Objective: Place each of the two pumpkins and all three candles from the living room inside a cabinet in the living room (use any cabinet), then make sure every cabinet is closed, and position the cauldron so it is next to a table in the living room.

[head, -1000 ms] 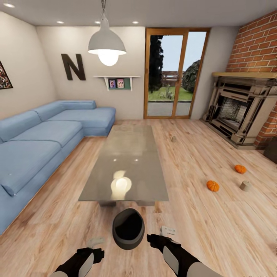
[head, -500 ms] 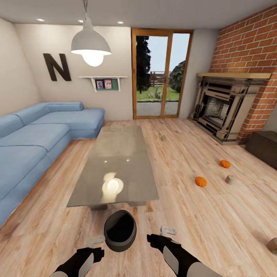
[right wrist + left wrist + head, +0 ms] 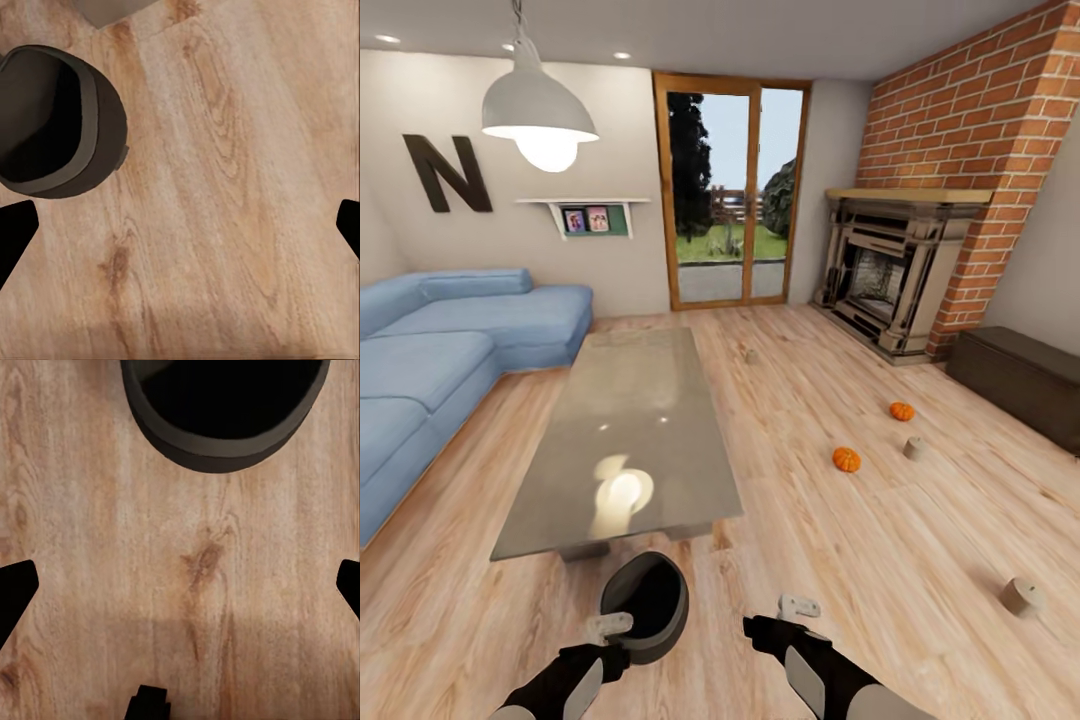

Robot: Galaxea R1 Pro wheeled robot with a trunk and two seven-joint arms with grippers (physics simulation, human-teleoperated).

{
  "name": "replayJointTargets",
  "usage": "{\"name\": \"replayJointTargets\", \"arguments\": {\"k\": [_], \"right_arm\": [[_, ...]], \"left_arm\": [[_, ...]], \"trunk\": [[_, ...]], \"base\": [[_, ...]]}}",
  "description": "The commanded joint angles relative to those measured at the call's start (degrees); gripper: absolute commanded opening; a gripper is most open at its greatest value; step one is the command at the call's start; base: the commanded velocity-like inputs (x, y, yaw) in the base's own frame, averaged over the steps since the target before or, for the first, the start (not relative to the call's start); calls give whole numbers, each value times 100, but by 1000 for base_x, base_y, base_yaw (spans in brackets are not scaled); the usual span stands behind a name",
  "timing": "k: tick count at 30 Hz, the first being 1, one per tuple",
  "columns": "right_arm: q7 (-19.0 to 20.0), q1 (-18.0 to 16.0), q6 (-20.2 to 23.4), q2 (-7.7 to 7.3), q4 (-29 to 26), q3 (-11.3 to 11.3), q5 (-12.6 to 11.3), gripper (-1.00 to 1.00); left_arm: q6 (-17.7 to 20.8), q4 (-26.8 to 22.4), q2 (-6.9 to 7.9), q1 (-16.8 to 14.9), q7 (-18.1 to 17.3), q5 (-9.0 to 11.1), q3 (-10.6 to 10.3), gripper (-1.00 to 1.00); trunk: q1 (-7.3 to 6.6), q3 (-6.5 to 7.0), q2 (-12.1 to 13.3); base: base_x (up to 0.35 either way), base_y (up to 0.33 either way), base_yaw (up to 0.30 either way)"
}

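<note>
Turning to fetch pumpkins point(image 3: 846, 459) at two o'clock; cauldron point(image 3: 645, 594) sits beside table point(image 3: 630, 430); both grippers' fingers spread, empty.

The black cauldron point(image 3: 644, 605) sits on the floor by the grey table point(image 3: 622, 440). Two orange pumpkins point(image 3: 846, 459) point(image 3: 901, 411) and three candles point(image 3: 914, 448) point(image 3: 1021, 596) point(image 3: 752, 355) lie near the brown cabinet point(image 3: 1017, 378).

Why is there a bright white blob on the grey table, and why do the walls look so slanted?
Head view: the blob on the glossy table is the reflection of the hanging lamp; the wide lens tilts the walls and brick chimney toward the edges. Left wrist view: the cauldron has a black, unlit inside, and the floor shows a soft shadow nearest the camera.
</note>
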Motion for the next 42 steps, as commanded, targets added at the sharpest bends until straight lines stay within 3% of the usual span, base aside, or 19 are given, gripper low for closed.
{"name": "replayJointTargets", "arguments": {"k": [1,5,11,16,22,25,42], "right_arm": [[-31,-3,11,-1,12,45,-39,100],[-31,-3,-176,-1,54,44,-42,100],[-32,-3,-246,-1,62,50,-40,100],[-31,-3,-251,-1,66,51,-39,100],[-31,-3,-251,-1,63,51,-38,100],[-31,-3,-257,-1,66,49,-38,100],[-40,-3,-303,-1,73,51,-38,100]], "left_arm": [[26,-14,-1,2,35,57,-23,100],[12,94,-11,15,21,71,-37,100],[-257,1097,15,148,21,28,-52,100],[-726,1364,87,676,21,40,-68,100],[-823,1411,267,1556,6,71,-69,100],[-829,1413,281,1822,4,70,-73,100],[-840,1405,286,1929,2,29,-71,100]], "trunk": [[0,-5,-3],[0,-5,-3],[0,-5,-3],[0,2,-3],[0,15,-3],[0,22,-3],[0,61,-3]], "base": [[0,0,-277],[0,0,-278],[0,0,-278],[0,0,-278],[0,0,-278],[0,0,-278],[0,0,-278]]}}
